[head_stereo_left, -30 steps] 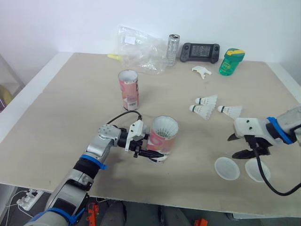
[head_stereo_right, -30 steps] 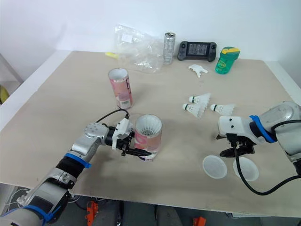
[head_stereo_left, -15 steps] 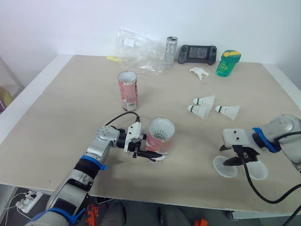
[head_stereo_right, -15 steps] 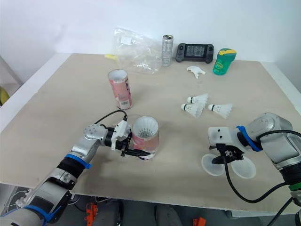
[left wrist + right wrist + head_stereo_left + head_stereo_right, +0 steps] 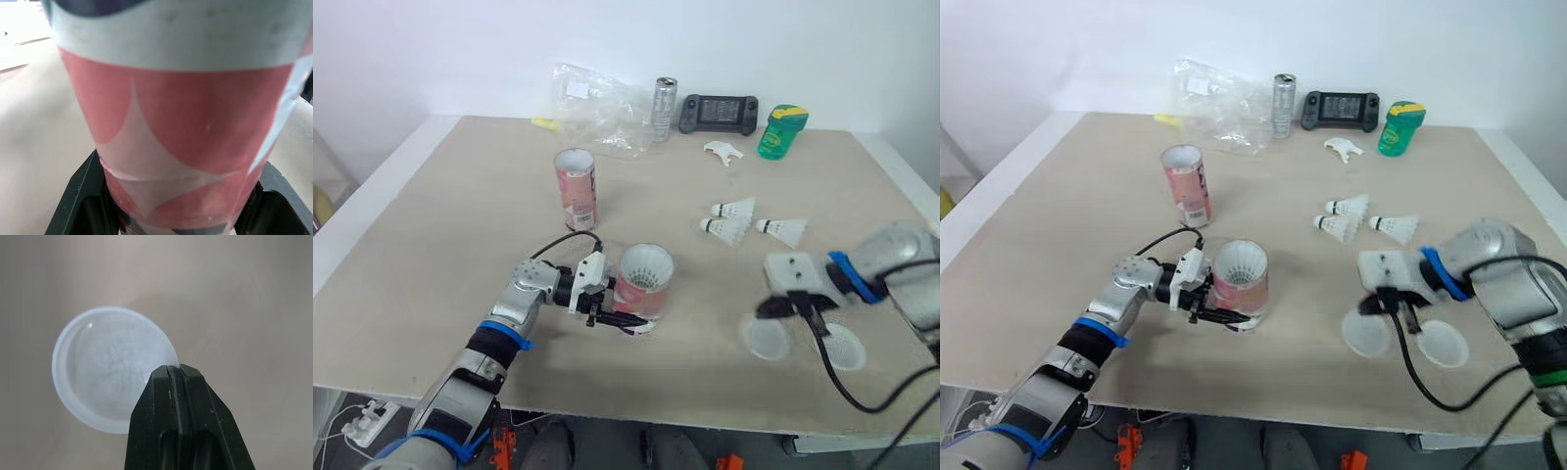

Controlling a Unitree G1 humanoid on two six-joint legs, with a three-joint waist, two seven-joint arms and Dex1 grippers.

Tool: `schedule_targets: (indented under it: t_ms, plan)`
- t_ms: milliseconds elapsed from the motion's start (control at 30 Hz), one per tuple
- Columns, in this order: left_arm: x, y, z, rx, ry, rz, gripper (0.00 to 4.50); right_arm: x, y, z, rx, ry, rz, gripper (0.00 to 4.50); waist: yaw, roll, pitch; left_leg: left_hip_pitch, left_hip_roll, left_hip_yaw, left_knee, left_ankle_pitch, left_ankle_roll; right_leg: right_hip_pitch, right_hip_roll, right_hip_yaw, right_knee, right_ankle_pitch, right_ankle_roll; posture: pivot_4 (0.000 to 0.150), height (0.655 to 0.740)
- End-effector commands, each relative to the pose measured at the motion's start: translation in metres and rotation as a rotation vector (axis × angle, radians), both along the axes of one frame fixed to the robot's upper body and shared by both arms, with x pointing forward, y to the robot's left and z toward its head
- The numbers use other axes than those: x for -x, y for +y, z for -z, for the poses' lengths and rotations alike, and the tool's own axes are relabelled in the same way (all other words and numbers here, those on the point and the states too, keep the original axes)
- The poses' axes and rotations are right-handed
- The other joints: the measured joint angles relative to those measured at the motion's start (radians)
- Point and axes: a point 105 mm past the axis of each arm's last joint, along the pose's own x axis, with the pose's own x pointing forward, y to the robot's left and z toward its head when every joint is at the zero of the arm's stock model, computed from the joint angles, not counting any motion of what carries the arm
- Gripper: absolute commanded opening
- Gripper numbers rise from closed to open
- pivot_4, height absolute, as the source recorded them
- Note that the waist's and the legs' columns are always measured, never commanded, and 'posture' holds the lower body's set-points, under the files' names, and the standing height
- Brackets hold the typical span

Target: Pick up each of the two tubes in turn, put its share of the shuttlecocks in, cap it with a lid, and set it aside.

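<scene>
The right tool (image 5: 172, 368) is pinched shut on the bare rim of a lid (image 5: 105, 364), low over the surface (image 5: 431, 245); so thin a hold may let it twist or drop before reaching the tube (image 5: 644, 286), clamped in the left tool (image 5: 619, 318) well apart.

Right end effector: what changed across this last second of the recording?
The right end effector moved across low over the two lids, shut on the rim of the left lid and appears to be raising it. Unchanged: the left end effector clamped on the held tube, the right lid, the second tube and the three loose shuttlecocks.
</scene>
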Motion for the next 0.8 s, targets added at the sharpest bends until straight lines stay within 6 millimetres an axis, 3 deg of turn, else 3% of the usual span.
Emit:
schedule_targets:
  t_ms: [33, 133, 233, 367, 500, 667, 800]
  plan:
    - [-0.004, 0.012, 0.025, -0.112, 0.054, -0.051, 2.43, 0.002, 0.030, -0.049, -0.117, -0.106, -0.084, 0.08, -0.002, -0.002, 0.001, 0.000, 0.000, 0.000, 0.000, 0.000, 0.000, 0.000, 0.000, 0.000, 0.000, 0.000, 0.000, 0.150, 0.7400]
    - [-0.004, 0.012, 0.026, -0.134, 0.048, -0.033, 2.43, 0.005, 0.076, -0.106, -0.238, -0.228, -0.248, 0.08, -0.007, -0.003, 0.001, -0.001, 0.000, 0.001, 0.000, 0.001, -0.001, -0.001, -0.002, 0.000, -0.001, 0.003, -0.001, 0.150, 0.7400]
    - [-0.005, 0.012, 0.025, -0.136, 0.055, -0.024, 2.43, 0.010, 0.101, -0.129, -0.271, -0.263, -0.345, 0.08, -0.010, -0.003, 0.001, -0.001, 0.000, 0.001, -0.001, 0.002, -0.001, -0.003, -0.002, 0.000, -0.001, 0.004, -0.002, 0.150, 0.7400]
    - [-0.003, 0.012, 0.025, -0.146, 0.075, -0.006, 2.43, 0.020, 0.127, -0.130, -0.226, -0.262, -0.477, 0.08, -0.006, -0.009, -0.002, -0.001, 0.002, -0.001, -0.010, 0.003, -0.001, -0.005, -0.001, -0.004, -0.009, 0.004, -0.004, 0.150, 0.7400]
    - [0.000, 0.014, 0.027, -0.156, 0.079, 0.000, 2.43, 0.012, 0.144, -0.117, -0.152, -0.301, -0.529, 0.08, -0.007, -0.007, -0.001, -0.003, 0.002, 0.001, -0.011, 0.003, -0.001, -0.003, -0.002, -0.003, -0.010, 0.006, 0.000, 0.150, 0.7400]
    - [0.001, 0.016, 0.028, -0.158, 0.086, -0.004, 2.43, -0.008, 0.145, -0.109, -0.066, -0.363, -0.511, 0.08, -0.007, -0.007, -0.001, -0.003, 0.002, 0.000, -0.013, 0.003, -0.001, -0.003, 0.000, -0.003, -0.010, 0.006, 0.000, 0.150, 0.7400]
    - [0.001, 0.018, 0.029, -0.162, 0.086, -0.012, 2.43, -0.010, 0.138, -0.110, -0.025, -0.375, -0.525, 0.08, -0.007, -0.007, -0.001, -0.003, 0.002, 0.000, -0.014, 0.003, -0.001, -0.004, 0.000, -0.003, -0.010, 0.005, -0.001, 0.150, 0.7400]
